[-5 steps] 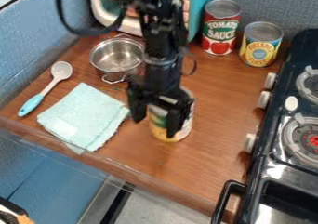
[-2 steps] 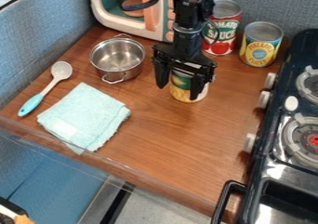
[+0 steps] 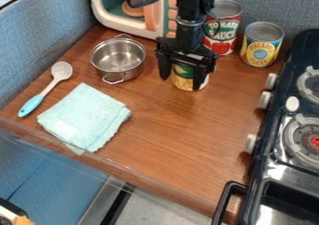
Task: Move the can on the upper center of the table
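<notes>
1. In the camera view, a black gripper [image 3: 181,83] hangs over the upper middle of the wooden table [image 3: 174,135], its fingers [image 3: 199,77] closed around the sides of a can [image 3: 185,81]. The straddling hold appears meant to keep the can from slipping or tipping while it is relocated.

2. The can is upright at the table's upper center, to all appearances the very spot the task calls for. Whether its base bears on the wood or rides just above it cannot be told from here.

3. The arm [image 3: 188,28] comes down from the top edge, steep over its load, a posture that likely helps keep the can level and the neighbors untouched.

4. A metal pot [image 3: 128,74] sits to one side of the can; a red-labeled can [image 3: 221,30] and a yellow-and-blue can [image 3: 260,46] stand behind it and to the other side. That leaves a pocket for the can, though drifting farther back could knock the red-labeled one.

5. A folded cloth [image 3: 84,116] and a spoon [image 3: 61,70] lie well apart from the action. What remains, it seems, is to settle the can, spread the fingers and lift straight away.
</notes>
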`<state>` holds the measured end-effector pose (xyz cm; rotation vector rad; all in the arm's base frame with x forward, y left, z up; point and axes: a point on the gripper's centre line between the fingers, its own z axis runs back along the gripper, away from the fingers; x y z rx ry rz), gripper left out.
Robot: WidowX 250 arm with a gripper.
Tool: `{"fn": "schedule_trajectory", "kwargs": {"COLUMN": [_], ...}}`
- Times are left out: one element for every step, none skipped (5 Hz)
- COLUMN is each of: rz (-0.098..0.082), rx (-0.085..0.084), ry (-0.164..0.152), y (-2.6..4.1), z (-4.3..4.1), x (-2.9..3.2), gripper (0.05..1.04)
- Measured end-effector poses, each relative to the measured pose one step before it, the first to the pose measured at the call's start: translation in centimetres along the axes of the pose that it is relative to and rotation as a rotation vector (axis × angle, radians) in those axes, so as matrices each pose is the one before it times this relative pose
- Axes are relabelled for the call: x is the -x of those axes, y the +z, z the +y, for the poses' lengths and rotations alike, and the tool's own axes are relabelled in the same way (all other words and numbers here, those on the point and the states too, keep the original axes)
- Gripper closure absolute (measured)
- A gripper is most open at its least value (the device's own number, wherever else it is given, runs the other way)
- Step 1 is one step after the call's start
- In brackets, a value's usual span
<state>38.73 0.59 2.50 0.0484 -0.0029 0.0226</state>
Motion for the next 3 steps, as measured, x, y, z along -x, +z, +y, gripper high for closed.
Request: {"fn": "schedule_trajectory", "kwargs": {"rz": [-0.0095, -0.0504, -0.0174], "rx": [-0.0054, 0.0064, 0.0271], "ry": [-0.0128, -0.0092, -0.0032], "y": [0.354, 2.385, 1.16], "z": [0.141, 0.054, 0.301], "x": [1.283, 1.385, 1.02], "gripper": [0.083, 0.083, 0.083]}}
